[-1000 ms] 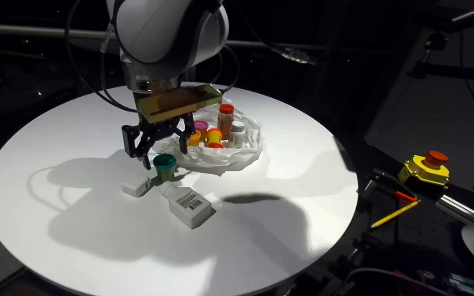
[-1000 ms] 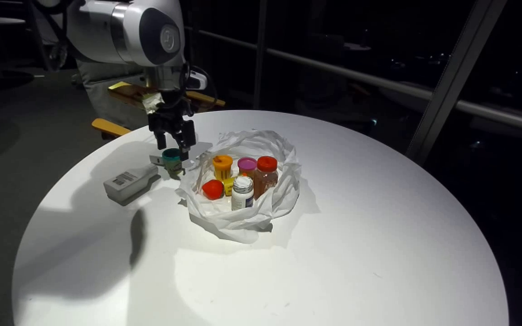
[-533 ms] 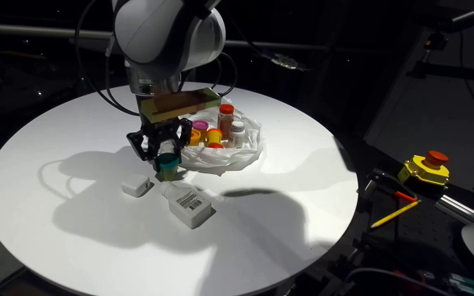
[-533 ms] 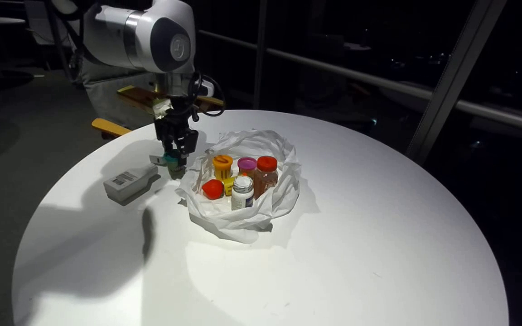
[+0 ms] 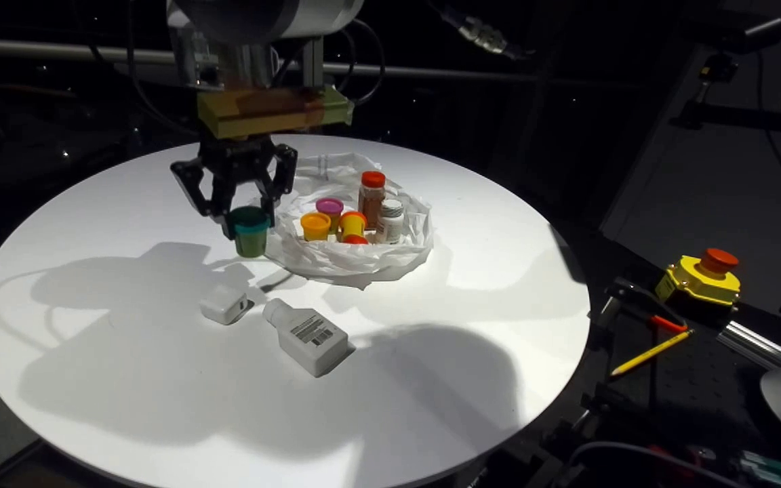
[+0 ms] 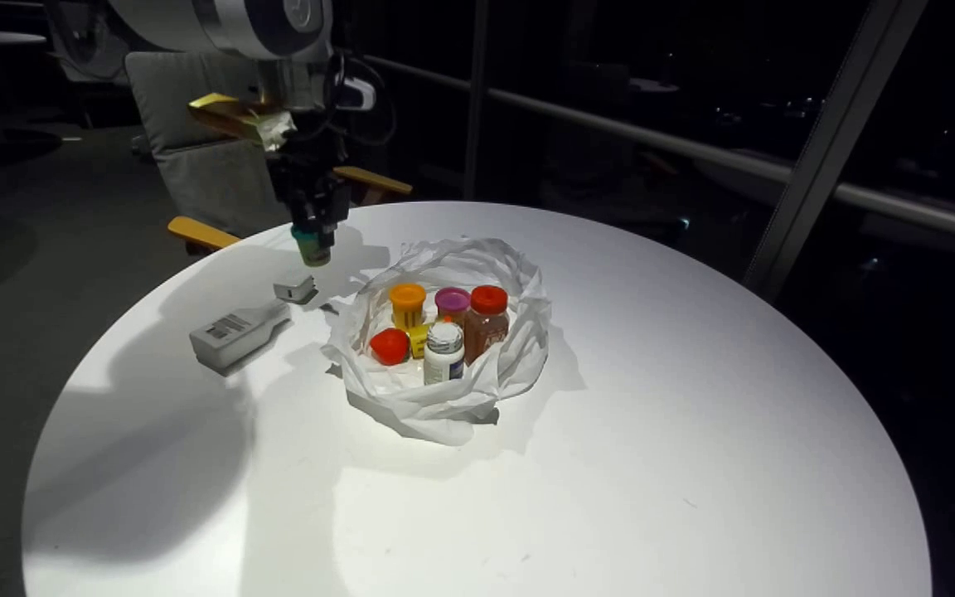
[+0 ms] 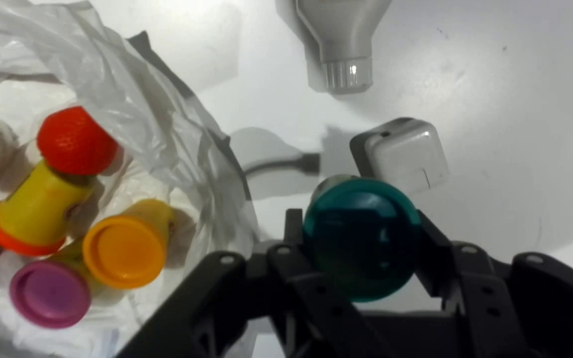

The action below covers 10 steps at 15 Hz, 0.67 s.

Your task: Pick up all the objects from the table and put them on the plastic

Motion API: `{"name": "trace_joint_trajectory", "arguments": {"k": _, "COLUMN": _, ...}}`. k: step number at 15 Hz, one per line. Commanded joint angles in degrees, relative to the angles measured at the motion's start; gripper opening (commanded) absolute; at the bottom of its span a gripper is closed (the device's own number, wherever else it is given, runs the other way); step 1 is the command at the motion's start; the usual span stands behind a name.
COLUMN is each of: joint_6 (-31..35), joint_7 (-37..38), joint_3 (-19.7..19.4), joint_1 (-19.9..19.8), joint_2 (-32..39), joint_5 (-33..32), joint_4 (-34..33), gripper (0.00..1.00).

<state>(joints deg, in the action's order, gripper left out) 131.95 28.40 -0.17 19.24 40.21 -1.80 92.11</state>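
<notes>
Teal-lidded, tapered plastic tub [image 5: 251, 242] is up off the round white table [image 6: 693, 414] versus a second ago, my black two-finger gripper [image 7: 358, 231] clamped around it, long axis near upright. Thin, crinkly whitish plastic sheet [image 7: 157, 129] lies just left in the wrist view, so I'd guess sideways over its puffy rim.

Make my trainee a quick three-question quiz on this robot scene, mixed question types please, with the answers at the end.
1. What does the gripper hold?
2. True or false: the barcoded bottle lies on its side.
3. Which one is outside the plastic?
A) purple cup
B) white block
C) red bottle

Key: 1. teal cup; 2. true; 3. B
</notes>
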Motion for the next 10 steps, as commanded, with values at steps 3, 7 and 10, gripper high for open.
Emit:
{"name": "trace_joint_trajectory", "arguments": {"k": 3, "joint_6": 1.1, "joint_7": 7.6, "joint_3": -5.5, "joint_1": -0.9, "joint_2": -7.0, "joint_5": -4.1, "joint_4": 3.4, "gripper": 0.28}}
{"name": "trace_joint_trajectory", "arguments": {"k": 7, "joint_6": 1.6, "joint_7": 6.9, "joint_3": -6.3, "joint_1": -4.9, "joint_2": -4.2, "joint_5": -3.0, "joint_4": 1.7, "gripper": 0.28}}
{"name": "trace_joint_trajectory", "arguments": {"k": 10, "joint_6": 2.5, "joint_7": 6.3, "joint_3": -6.1, "joint_1": -7.1, "joint_2": -1.3, "joint_5": -2.5, "joint_4": -0.2, "gripper": 0.28}}
